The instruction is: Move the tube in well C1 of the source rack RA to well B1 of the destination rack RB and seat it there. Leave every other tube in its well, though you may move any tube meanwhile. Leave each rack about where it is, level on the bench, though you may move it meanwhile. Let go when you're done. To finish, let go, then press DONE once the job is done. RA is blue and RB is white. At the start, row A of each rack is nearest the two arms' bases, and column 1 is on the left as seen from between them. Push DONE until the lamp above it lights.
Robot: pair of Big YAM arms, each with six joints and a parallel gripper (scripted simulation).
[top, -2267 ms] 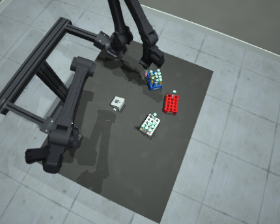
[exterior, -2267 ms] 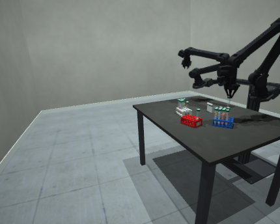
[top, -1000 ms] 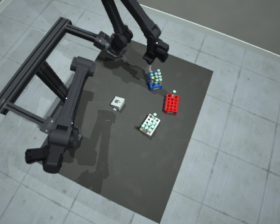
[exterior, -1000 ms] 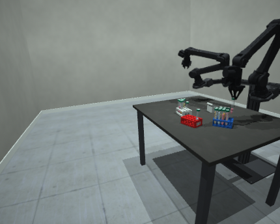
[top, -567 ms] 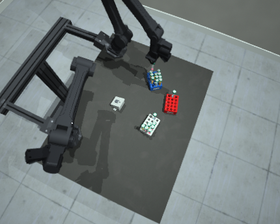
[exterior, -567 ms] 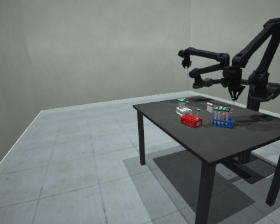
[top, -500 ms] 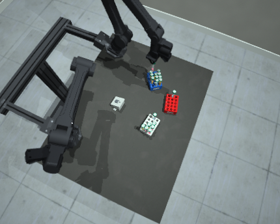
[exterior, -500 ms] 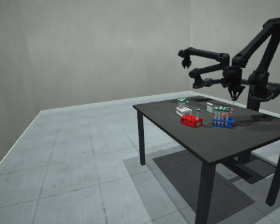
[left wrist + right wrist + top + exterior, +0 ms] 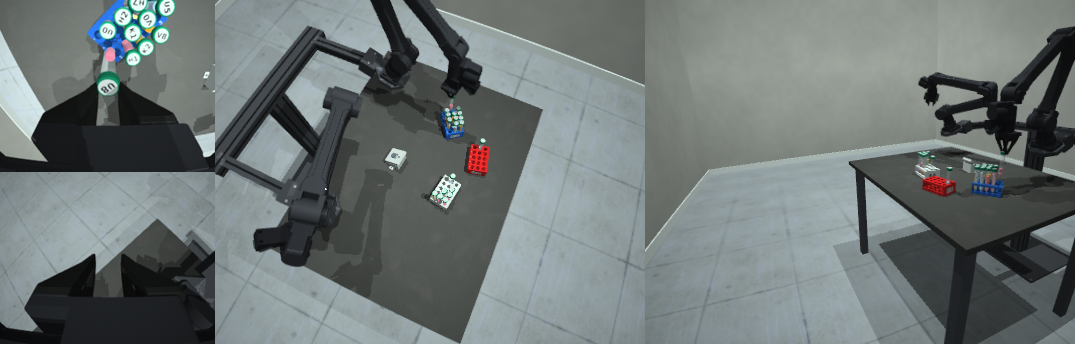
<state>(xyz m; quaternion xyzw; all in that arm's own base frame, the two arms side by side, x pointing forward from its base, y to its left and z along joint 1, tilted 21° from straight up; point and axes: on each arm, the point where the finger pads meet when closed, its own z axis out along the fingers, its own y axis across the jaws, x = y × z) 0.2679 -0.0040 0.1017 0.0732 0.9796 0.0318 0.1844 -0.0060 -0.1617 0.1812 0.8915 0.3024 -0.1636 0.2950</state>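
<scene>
My left gripper (image 9: 452, 95) (image 9: 1004, 151) (image 9: 107, 87) is shut on the green-capped tube (image 9: 110, 54) marked U8, which has a pink bottom. The tube hangs above the table beside the near corner of the blue rack (image 9: 448, 134) (image 9: 987, 193) (image 9: 93, 34), clear of its wells. The blue rack holds several green-capped tubes. The white rack (image 9: 456, 192) (image 9: 926, 174) holds several tubes at one end and a separate one at the other. My right gripper (image 9: 108, 259) (image 9: 931, 103) is partly open and empty, far from the racks. Well marks are too small to read.
A red rack (image 9: 478, 173) (image 9: 937, 189) stands between the blue and white racks on the far side, with one tube (image 9: 482, 141) (image 9: 949, 173) at its end. A white button box (image 9: 401, 159) (image 9: 967, 165) sits nearer the bases. Whether its lamp is lit cannot be told.
</scene>
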